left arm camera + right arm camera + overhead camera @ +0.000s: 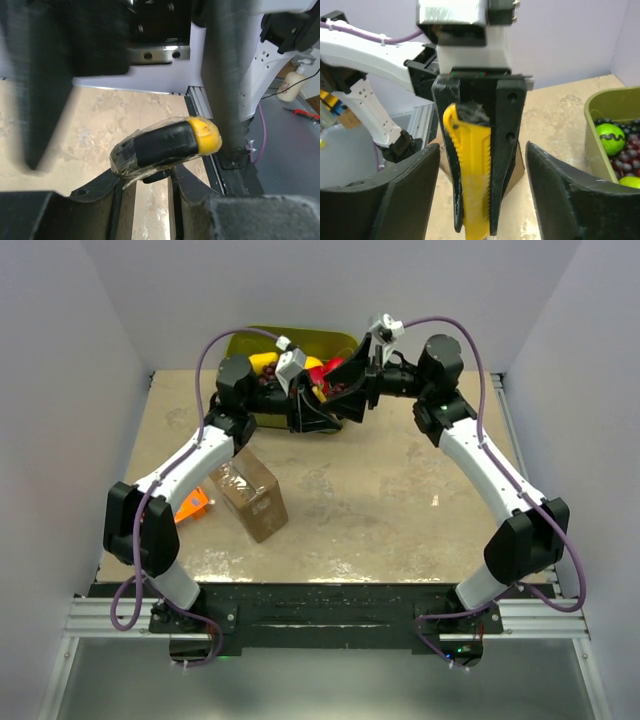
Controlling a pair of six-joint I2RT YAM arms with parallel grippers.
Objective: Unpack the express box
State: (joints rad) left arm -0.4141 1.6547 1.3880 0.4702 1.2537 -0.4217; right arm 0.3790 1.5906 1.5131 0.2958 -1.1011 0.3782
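Observation:
The express box (250, 498), a brown taped carton, lies on the table near the left arm; a brown corner of it (519, 167) shows in the right wrist view. Both grippers meet in the air at the back, in front of the bin. My left gripper (308, 406) (150, 175) is shut on a yellow utility knife (165, 145) (472, 175) with a black taped end. My right gripper (347, 390) (482, 150) stands open, its fingers on either side of the knife and apart from it.
An olive-green bin (340, 338) (592, 125) with fruit, among it a green ball (610, 137), stands at the back edge just behind the grippers. A flat orange package (192, 505) lies left of the box. White walls close in the table.

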